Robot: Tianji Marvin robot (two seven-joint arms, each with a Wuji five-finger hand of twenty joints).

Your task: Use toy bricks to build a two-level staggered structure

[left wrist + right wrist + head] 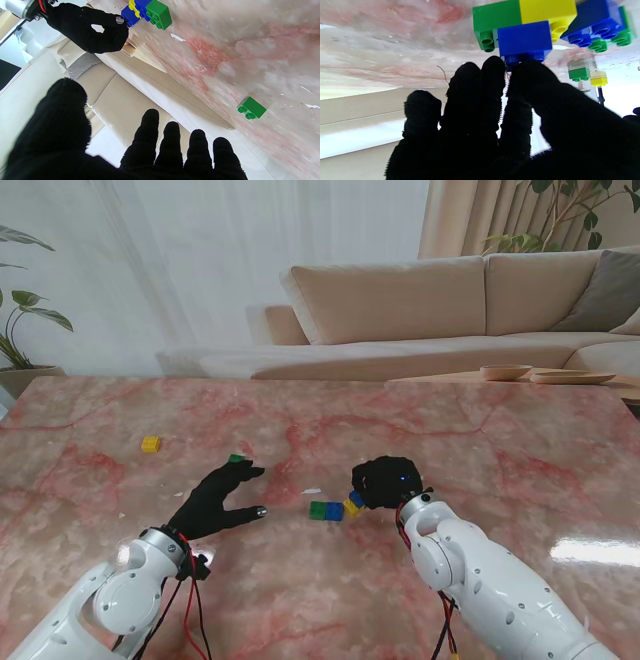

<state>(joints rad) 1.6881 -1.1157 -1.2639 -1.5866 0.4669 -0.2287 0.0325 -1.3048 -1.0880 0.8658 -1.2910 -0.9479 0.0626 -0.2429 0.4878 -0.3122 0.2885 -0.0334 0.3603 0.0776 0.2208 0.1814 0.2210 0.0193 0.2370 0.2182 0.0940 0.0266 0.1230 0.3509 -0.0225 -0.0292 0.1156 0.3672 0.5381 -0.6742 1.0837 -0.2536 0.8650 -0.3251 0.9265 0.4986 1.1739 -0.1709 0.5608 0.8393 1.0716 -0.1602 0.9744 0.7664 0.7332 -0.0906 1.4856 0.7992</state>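
Note:
My right hand [385, 480] is shut on a blue brick [525, 37] that lies across a green brick [495, 17] and a yellow brick [547, 12] set side by side on the pink marble table [480, 450]. Touching that group on its left are another blue brick [334, 511] and a green brick [317, 510]. My left hand [215, 495] is held open above the table, fingers spread. A loose green brick [237, 458] lies just past its fingertips [172, 132], apart from them. Farther left sits a loose yellow brick [150, 444].
A beige sofa [400, 300] runs beyond the table's far edge. A wooden side table with shallow bowls [505, 372] stands at the far right, and a plant [15, 330] at the far left. A small white scrap [312, 491] lies near the brick cluster.

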